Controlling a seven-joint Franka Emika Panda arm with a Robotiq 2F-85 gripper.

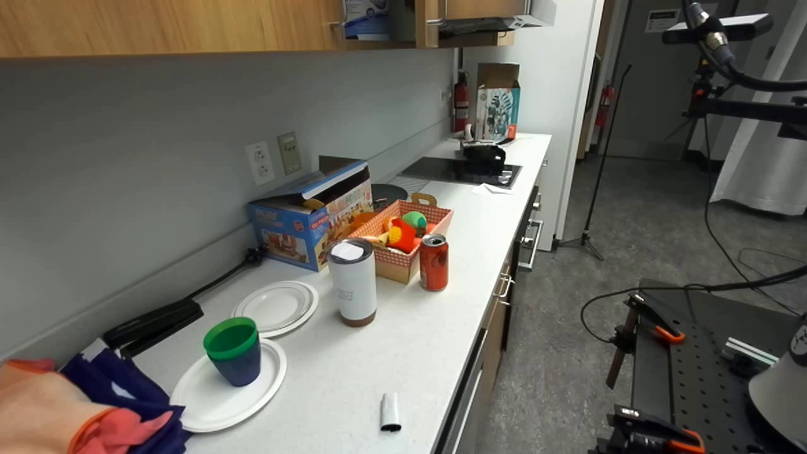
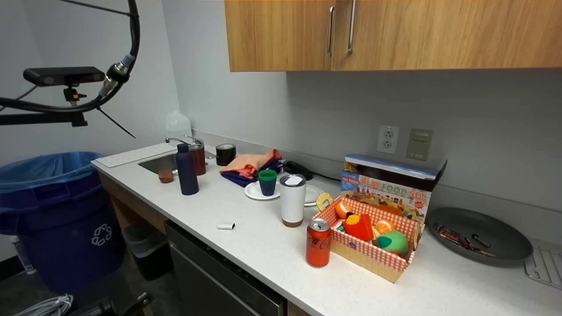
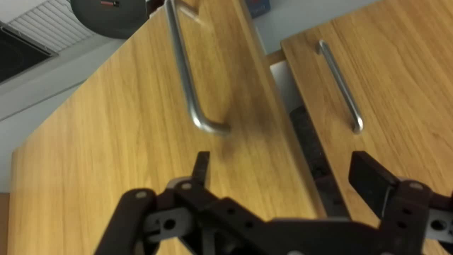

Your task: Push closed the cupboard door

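The cupboard door, a light honey-brown wood-grain panel, stands partly open in the wrist view. Its metal handle is above my left finger. A dark gap separates its edge from the closed neighbouring door. My gripper is open with nothing between its fingers. The left finger is in front of the open door, the right finger in front of the closed one; contact cannot be told. In an exterior view the open door shows nearly edge-on; it also shows from the front. My gripper is outside both exterior views.
Below the cupboard, the white counter holds a toy-food box, basket, soda can, white tumbler, plates and cups. A range hood is beyond the door. A dark pan shows past the door.
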